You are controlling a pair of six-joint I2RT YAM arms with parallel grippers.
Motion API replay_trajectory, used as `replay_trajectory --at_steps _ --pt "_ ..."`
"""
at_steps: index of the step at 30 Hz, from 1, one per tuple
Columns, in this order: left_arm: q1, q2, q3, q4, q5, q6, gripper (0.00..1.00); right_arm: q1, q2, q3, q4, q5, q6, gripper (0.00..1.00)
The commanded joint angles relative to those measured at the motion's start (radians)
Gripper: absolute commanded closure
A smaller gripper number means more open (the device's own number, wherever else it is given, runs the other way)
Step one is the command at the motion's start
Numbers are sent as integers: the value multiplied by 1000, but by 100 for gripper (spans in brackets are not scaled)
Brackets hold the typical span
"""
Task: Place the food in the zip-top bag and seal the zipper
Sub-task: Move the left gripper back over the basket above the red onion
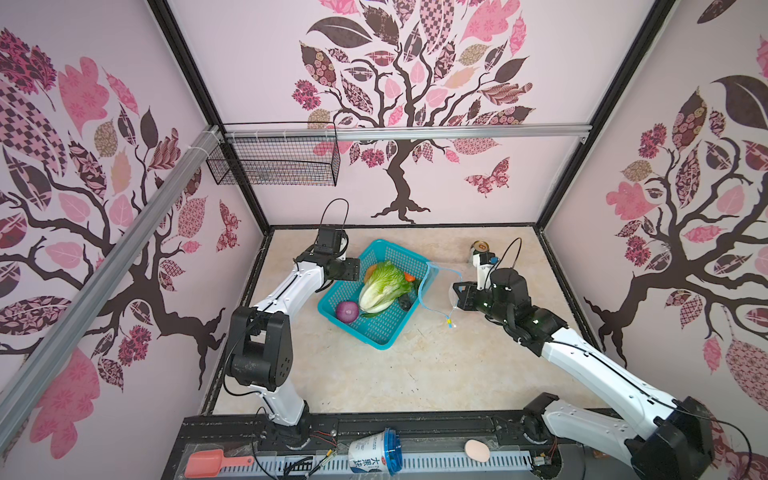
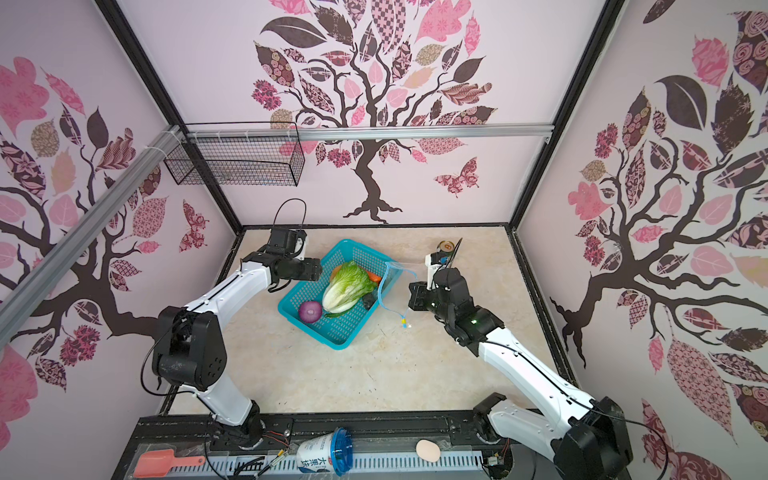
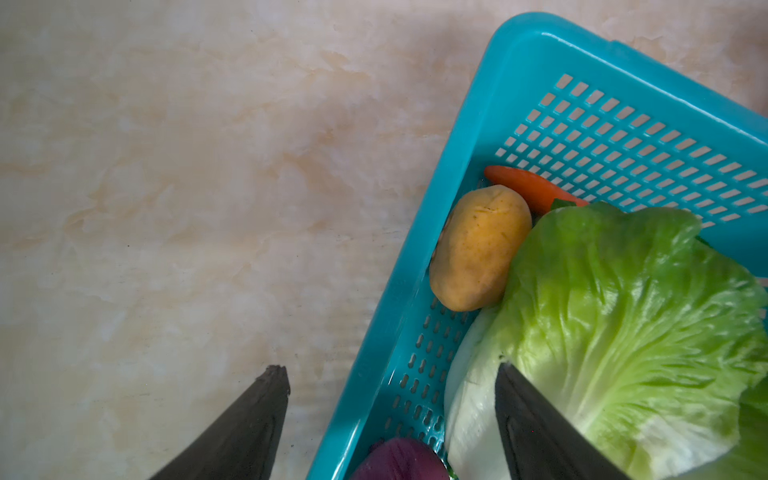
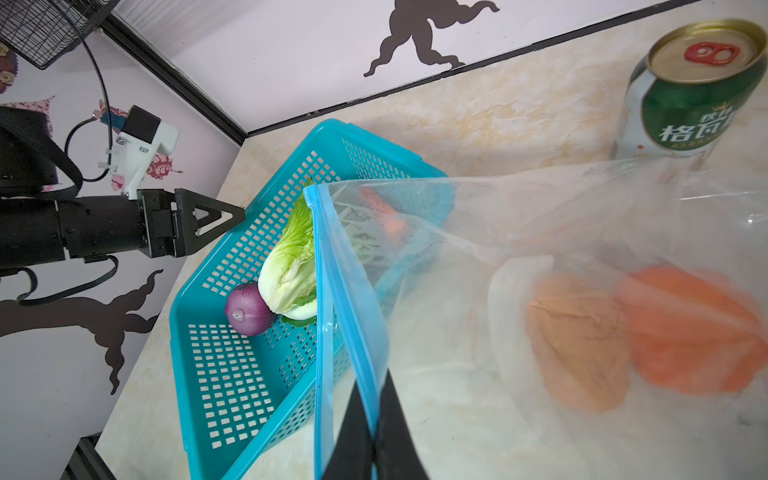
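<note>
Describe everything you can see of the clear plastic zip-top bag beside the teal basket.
The clear, floppy plastic zip-top bag lies on the marbled tabletop right of the teal perforated basket, its mouth gaping toward it. A light blue zipper strip edges the mouth and ends in a small yellow slider hanging near the table. The right gripper, shut, pinches the strip and holds it up; the strip's far corner sits at the basket's rim. Two blurred orange shapes show through the plastic, apparently inside.

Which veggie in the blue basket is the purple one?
The round onion. It lies by the cabbage, which is green and white; the potato is yellow-brown and the carrot orange.
</note>
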Motion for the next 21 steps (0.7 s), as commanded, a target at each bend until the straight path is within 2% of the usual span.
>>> replay_trajectory --at_steps 1,6,9,18,21 --pt "4 56 10 18 33 11 22 -6 5 45 -23 26 -14 100" --pt "11 108 12 21 46 0 33 -7 -14 36 -29 38 -11 100" --pt "11 113 10 21 38 -10 43 -6 -28 33 -27 46 -15 100" --pt "10 94 -28 3 -164 -86 75 -7 -24 8 -3 48 -13 100" --pt "10 90 -36 -6 -216 -116 76 -7 -23 5 3 48 -14 100"
